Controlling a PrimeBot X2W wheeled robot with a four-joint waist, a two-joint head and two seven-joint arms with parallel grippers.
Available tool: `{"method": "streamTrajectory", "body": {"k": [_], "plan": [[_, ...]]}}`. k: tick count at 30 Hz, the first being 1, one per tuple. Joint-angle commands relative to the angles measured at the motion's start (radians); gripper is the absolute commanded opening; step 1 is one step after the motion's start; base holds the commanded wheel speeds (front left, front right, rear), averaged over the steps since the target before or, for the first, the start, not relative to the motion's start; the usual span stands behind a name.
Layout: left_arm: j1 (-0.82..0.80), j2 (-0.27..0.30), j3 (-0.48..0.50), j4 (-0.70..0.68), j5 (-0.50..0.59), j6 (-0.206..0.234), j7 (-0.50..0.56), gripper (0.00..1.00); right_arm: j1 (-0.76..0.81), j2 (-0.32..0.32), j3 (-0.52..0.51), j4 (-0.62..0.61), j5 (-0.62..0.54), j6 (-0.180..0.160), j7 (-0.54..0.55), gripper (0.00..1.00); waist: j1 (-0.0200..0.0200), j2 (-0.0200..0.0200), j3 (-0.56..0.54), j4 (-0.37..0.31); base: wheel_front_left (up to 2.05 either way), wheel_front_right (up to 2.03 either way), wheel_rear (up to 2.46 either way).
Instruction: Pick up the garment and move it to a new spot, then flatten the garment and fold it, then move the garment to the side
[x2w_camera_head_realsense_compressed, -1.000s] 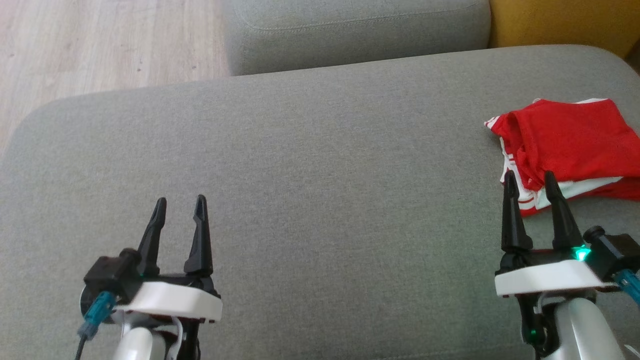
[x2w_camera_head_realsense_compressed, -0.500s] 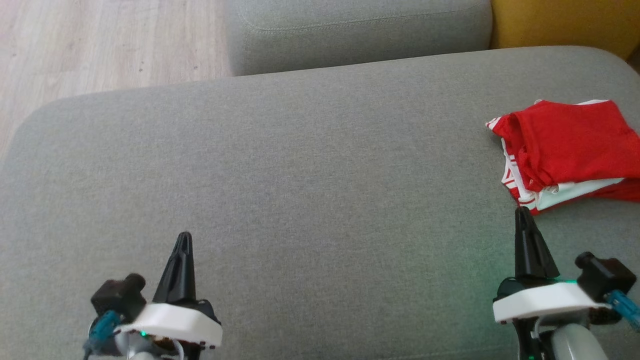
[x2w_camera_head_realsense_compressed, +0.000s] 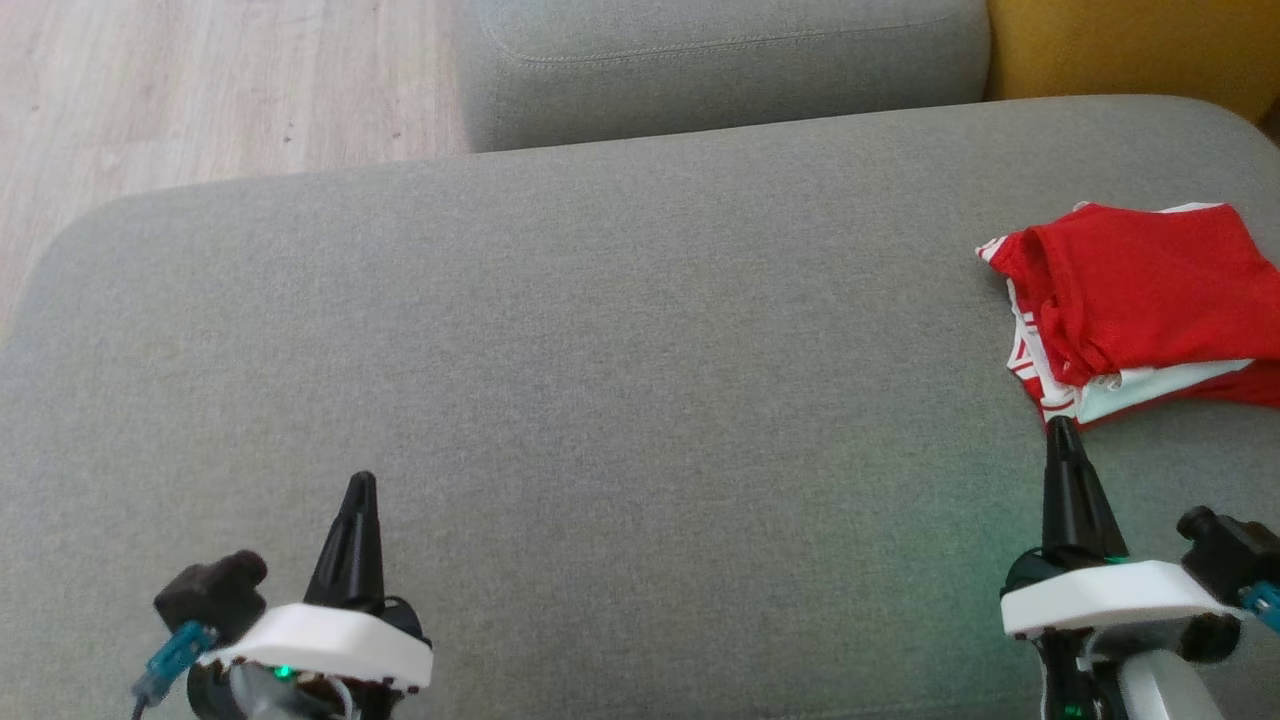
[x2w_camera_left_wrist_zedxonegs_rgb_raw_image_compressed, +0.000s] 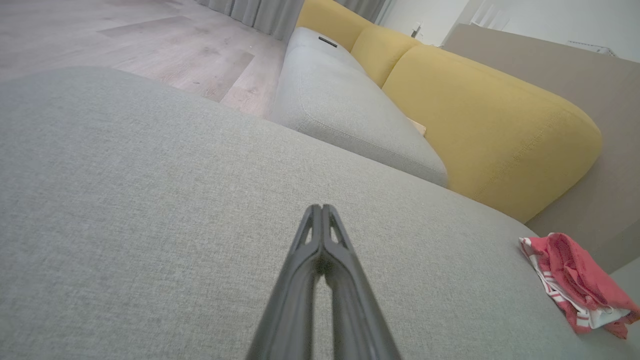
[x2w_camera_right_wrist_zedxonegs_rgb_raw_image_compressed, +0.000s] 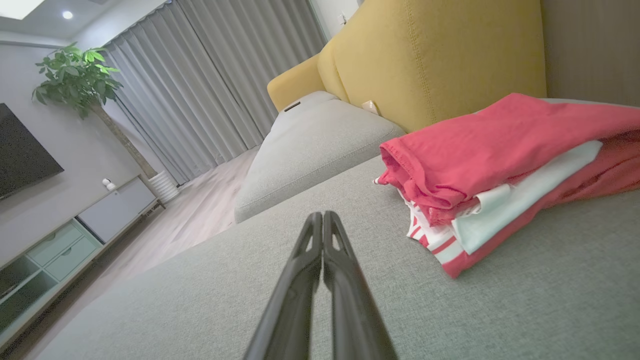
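At the right end of the broad grey fabric sofa cushion (x2w_camera_head_realsense_compressed: 600, 340) lay the folded red-and-white garment (x2w_camera_head_realsense_compressed: 1140, 290). Just short of its near corner pointed the right gripper (x2w_camera_head_realsense_compressed: 1063, 430), fingers pressed together, empty; well apart, the left gripper (x2w_camera_head_realsense_compressed: 361, 485) was pressed together too, empty.

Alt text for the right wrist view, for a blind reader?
A folded red and white garment lies on a grey cushion beside the right gripper, jaws shut. Behind stand a yellow backrest and curtains.
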Motion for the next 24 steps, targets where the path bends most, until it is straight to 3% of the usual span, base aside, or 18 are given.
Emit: {"method": "streamTrajectory", "body": {"k": [1, 24], "plan": [[-0.057, 0.009, 0.023, -0.028, -0.025, -0.004, 0.005, 0.0, -0.05, -0.009, -0.001, -0.033, 0.028, 0.0, 0.004, 0.0, 0.0, -0.0001, 0.0, 0.0, 0.0, 0.0, 0.0], [-0.08, 0.017, 0.063, -0.011, -0.279, -0.029, 0.066, 0.0, -0.06, -0.015, -0.017, -0.03, 0.284, 0.0, 0.066, 0.0, 0.0, -0.0001, -0.003, 0.01, 0.0, 0.0, 0.0]]}}
